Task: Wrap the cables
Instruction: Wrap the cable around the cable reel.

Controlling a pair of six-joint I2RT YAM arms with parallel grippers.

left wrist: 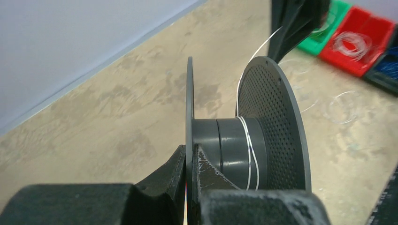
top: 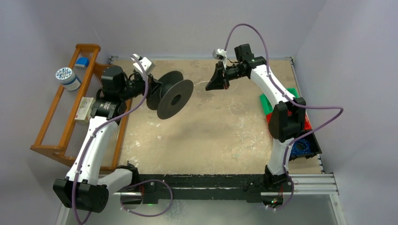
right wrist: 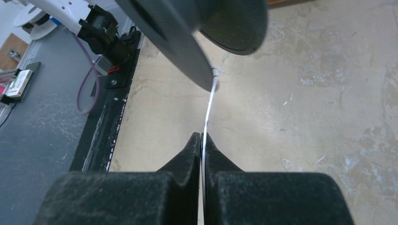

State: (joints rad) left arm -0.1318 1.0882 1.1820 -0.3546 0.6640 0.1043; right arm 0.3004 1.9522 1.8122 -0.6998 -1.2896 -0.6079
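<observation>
Grey spool (top: 174, 96) hangs above the table (top: 211, 145), 1 flange clamped between the left fingers (left wrist: 170, 171). Whitish cable (right wrist: 209, 110) lies in a few turns round the hub, then runs slightly slack to the right fingers (right wrist: 190, 152), which are pressed together, pinching it.

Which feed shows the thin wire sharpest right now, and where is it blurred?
Left wrist: wire crisp on the spool hub, bins behind it soft. Right wrist: wire sharp at the right gripper, spool blurred near the lens. Top: wire only a faint line; soft shadow below the spool on the table.
</observation>
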